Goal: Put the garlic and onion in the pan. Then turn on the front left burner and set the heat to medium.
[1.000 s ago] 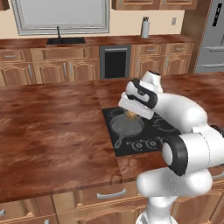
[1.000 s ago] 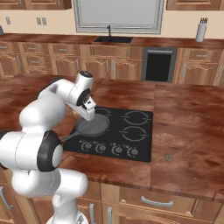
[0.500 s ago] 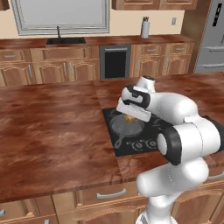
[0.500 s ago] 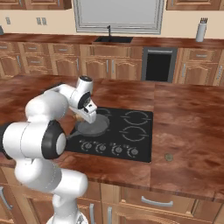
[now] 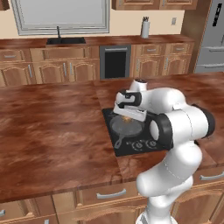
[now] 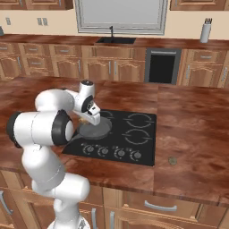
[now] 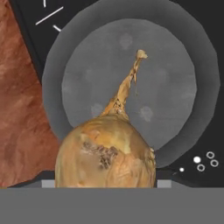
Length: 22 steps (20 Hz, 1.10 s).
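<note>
My gripper (image 5: 127, 114) hangs just above the pan (image 5: 127, 127), shut on the onion (image 5: 126, 118). In the hand view the golden-brown onion (image 7: 107, 157) bulges at the bottom, hiding both fingertips. Its thin stem points out over the dark grey pan (image 7: 175, 87) beneath it. The pan (image 6: 95, 129) sits on the near left part of the black cooktop (image 6: 134, 134), its short handle toward the front. It covers the front left burner. The pan's floor shows bare. The garlic lies on the counter right of the cooktop.
A row of small round knobs (image 6: 112, 152) runs along the cooktop's front edge. Brown wood counter (image 5: 52, 131) spreads wide to the left of the cooktop. A sink (image 6: 115, 40) and cabinets line the far wall. The garlic lies on the counter right of the cooktop.
The hand has come down and slightly left with the onion, closer over the pan. The pan and cooktop have stayed put.
</note>
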Motion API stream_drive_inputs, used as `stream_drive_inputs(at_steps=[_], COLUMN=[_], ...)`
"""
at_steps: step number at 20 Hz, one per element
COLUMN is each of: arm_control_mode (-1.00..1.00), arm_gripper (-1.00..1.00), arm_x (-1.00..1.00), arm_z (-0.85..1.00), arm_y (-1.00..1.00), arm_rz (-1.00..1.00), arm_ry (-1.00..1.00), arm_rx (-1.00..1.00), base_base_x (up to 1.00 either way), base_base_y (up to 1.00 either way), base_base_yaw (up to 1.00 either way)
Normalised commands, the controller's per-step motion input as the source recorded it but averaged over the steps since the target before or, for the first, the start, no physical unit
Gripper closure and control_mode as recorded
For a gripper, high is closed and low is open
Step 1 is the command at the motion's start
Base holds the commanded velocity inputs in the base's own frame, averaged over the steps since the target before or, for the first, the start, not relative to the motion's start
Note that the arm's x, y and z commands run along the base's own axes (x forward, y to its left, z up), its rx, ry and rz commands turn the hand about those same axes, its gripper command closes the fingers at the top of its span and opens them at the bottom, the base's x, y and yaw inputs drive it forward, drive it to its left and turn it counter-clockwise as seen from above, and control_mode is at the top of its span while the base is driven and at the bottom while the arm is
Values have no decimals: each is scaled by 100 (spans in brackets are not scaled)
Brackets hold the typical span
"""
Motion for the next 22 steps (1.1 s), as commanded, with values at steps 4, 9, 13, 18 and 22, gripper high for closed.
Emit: stream_drive_inputs(at_steps=[4,9,13,18,22], arm_control_mode=[-100,-100,-100,-100,-100], arm_gripper=[100,100,100,100,100], arm_x=[41,34,27,13,0], arm_z=[-28,-30,-25,-28,-33], arm_y=[0,0,0,0,5], arm_rz=[0,0,0,0,0], arm_ry=[0,0,0,0,0], arm_rx=[-5,-6,-5,-4,-5], base_base_x=[0,0,0,0,0], base_base_y=[0,0,0,0,0], base_base_yaw=[0,0,0,0,0])
